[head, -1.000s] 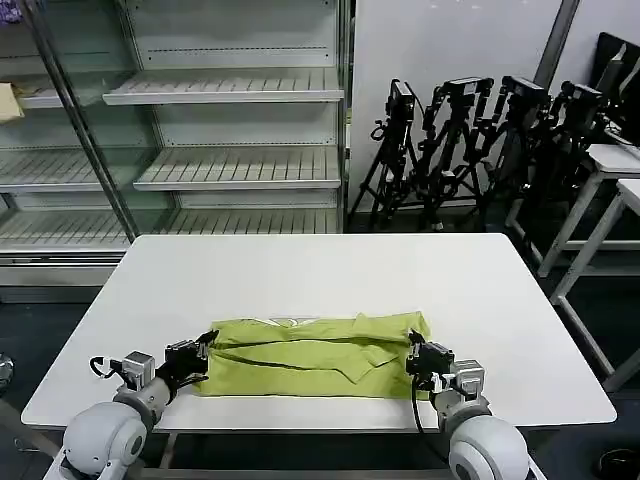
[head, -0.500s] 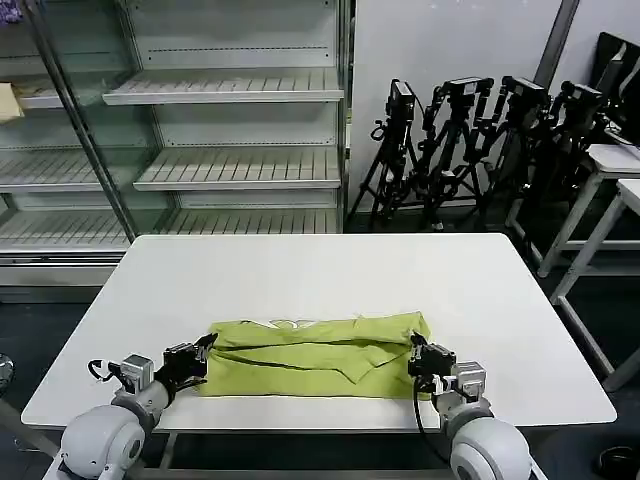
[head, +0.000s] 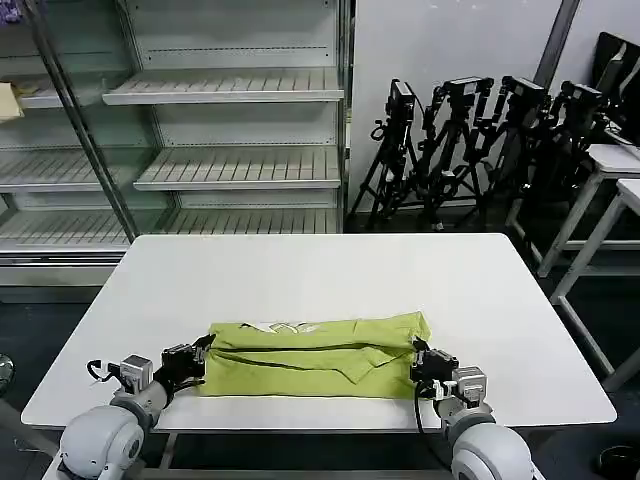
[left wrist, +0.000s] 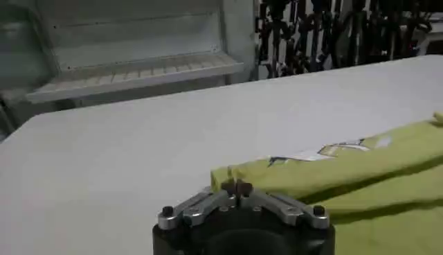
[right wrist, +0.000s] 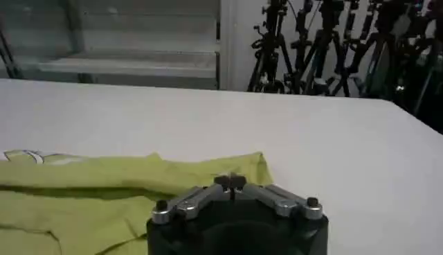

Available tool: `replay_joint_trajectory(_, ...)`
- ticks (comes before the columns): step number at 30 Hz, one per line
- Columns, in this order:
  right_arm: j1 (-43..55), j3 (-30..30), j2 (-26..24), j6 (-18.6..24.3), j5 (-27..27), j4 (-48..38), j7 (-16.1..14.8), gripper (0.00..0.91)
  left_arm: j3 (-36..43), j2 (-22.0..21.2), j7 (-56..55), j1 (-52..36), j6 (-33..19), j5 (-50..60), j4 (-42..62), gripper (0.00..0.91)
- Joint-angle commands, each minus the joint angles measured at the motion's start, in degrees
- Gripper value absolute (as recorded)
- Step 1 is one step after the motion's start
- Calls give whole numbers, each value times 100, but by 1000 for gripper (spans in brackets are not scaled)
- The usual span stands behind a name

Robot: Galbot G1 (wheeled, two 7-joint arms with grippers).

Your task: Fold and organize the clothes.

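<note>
The white surface (head: 330,270) carries a folded lime shirt (head: 315,355) along its near edge. The left gripper (head: 203,358) and right gripper (head: 417,362) sit at the shirt's ends, fingers pressed together, pinching the fabric.

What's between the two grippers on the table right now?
The folded lime T-shirt spans the stretch from the left gripper to the right gripper, seen in the head view.

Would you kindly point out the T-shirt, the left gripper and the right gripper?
T-shirt (head: 310,358): head view, middle of the folded cloth.
left gripper (left wrist: 237,188): left wrist view, between closed fingertips.
right gripper (right wrist: 230,183): right wrist view, between closed fingertips.
</note>
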Motion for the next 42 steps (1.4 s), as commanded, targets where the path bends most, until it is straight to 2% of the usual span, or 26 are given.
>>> replay_joint_trajectory(1,-34,-7,6,-16,-61,-16,17,0,8,-11,-4,-7,8,61,42,10)
replay_joint_trajectory(6,-65,-7,0,-31,-62,-3,-42,0,6,-5,12,24,12,60,28,20)
replay_joint_trajectory(7,-85,-17,-5,-40,-72,8,-63,0,8,-8,15,38,19,61,10,111)
replay_joint_trajectory(8,-100,-26,-1,-41,-98,12,-67,202,10,-11,14,43,19,64,-2,907)
replay_joint_trajectory(9,-110,-31,8,-43,-126,9,-76,715,12,-22,12,52,12,61,-38,907)
replay_joint_trajectory(10,-114,-33,12,-41,-135,8,-75,907,12,-28,4,55,12,61,-53,907)
replay_joint_trajectory(14,-136,30,-13,-42,-134,49,-98,907,-38,-29,-33,106,-33,20,-224,907)
replay_joint_trajectory(19,-351,168,-59,4,-237,224,-145,907,-32,-15,-282,218,-350,-297,-490,907)
replay_joint_trajectory(24,-824,364,-81,161,-521,600,-280,907,273,-57,-1565,333,-363,-703,-604,907)
replay_joint_trajectory(30,-1194,630,-93,266,-665,1024,-343,907,564,-178,-2415,309,-363,-1073,-362,907)
replay_joint_trajectory(40,-1247,752,-106,331,-691,989,-362,907,796,-330,-2487,253,-354,-1312,-223,897)
replay_joint_trajectory(41,-1247,751,-103,333,-694,978,-367,907,796,-343,-2503,253,-355,-1368,-212,443)
replay_joint_trajectory(42,-1244,747,-100,334,-698,974,-366,907,799,-347,-2534,256,-346,-1416,-208,171)
